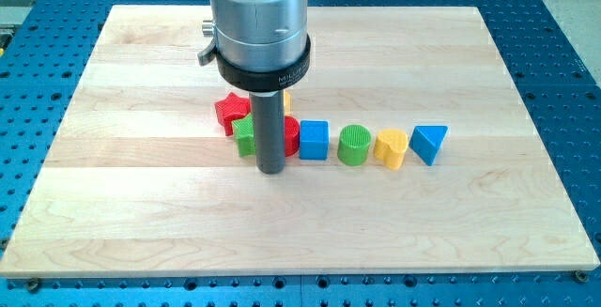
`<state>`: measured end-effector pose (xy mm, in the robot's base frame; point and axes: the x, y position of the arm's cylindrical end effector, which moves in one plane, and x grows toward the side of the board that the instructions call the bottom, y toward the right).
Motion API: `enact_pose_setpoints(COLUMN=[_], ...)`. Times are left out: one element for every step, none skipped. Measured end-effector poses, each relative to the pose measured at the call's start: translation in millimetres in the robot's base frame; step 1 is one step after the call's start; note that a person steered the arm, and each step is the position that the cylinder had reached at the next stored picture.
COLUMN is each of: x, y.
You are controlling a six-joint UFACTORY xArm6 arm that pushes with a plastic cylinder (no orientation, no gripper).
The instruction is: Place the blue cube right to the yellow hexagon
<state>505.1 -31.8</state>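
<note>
your tip (269,171) sits free, touching nothing clearly, just left of the blue cube (314,140). yellow hexagon (286,103) is mostly hidden behind the rod, so the target slot is hard to judge.

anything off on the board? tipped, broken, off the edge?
Nothing stands out. The blue cube, green cylinder, yellow block and blue triangle sit flat in a row. My tip is left of the cube, hiding part of the red and green cluster.
</note>
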Motion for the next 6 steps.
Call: enact_pose_setpoints(x=[25.4, 13.1, 8.3, -16.4, -21.4, -20.0], y=[21.7, 37.5, 37.5, 44.1, 45.6, 45.6])
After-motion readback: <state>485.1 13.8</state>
